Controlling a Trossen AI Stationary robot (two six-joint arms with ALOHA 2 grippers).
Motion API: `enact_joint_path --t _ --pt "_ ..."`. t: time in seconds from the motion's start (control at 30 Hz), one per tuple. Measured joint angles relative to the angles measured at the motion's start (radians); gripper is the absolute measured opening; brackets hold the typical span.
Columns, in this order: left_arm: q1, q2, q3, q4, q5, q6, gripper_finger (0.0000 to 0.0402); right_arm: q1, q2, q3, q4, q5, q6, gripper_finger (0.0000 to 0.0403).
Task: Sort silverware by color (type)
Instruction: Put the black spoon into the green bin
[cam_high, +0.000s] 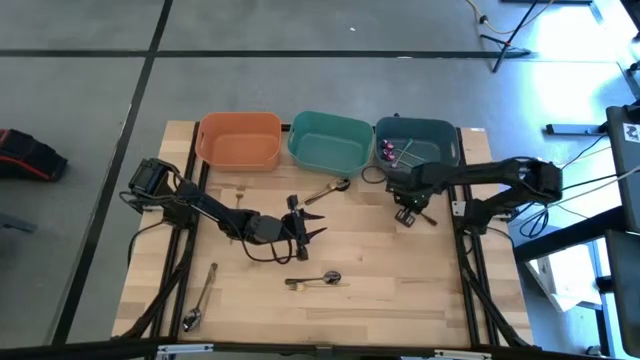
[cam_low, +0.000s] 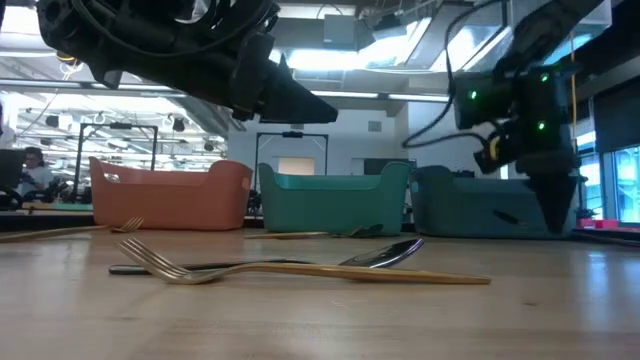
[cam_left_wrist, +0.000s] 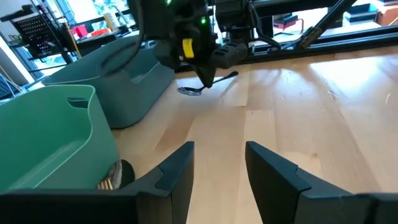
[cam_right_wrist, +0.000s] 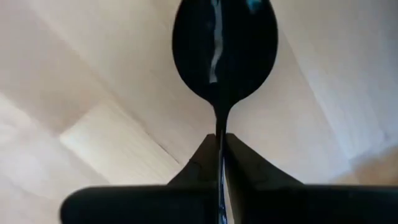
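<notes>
Down at the near left corner of the bench (cam_high: 400, 290) lies a gold-handled spoon (cam_high: 201, 297) with a dark bowl, all on its own. Along the far edge, the orange bin (cam_high: 240, 140) comes first, nothing visible inside it. Moving in, the left hand (cam_high: 310, 226) hovers above mid-bench with its fingers (cam_left_wrist: 177, 171) spread fairly wide and nothing between them. Just beyond it, near the teal bin (cam_high: 330, 142), a gold fork and a dark-bowled spoon (cam_high: 328, 190) lie together at a slant. Nearer the front, a gold fork (cam_low: 320, 270) and a dark spoon (cam_low: 385, 253) lie together, the fork crossing over the spoon's handle.

Further right, the blue-grey bin (cam_high: 418, 140) already has purple-blue pieces (cam_high: 395, 150) in its left end. And here's the action: the right hand (cam_high: 406, 213) is down at the bench just in front of that bin, fingers (cam_right_wrist: 249, 171) pinched tight on the thin handle of a dark spoon (cam_right_wrist: 224, 46). The bowl sticks out beyond the fingertips, over the wood; whether it has left the surface is hard to tell.
</notes>
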Motion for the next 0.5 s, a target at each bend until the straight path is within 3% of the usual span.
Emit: enact_joint_path --t 0.23,0.5 --pt "0.0 0.0 0.0 0.0 -0.003 -0.066 0.0167 0.183 -0.051 0.003 0.273 0.054 0.007 0.0003" --pt "-0.004 0.0 0.0 -0.002 0.017 -0.214 0.0205 0.333 -0.052 0.003 0.697 0.164 -0.122 0.0001"
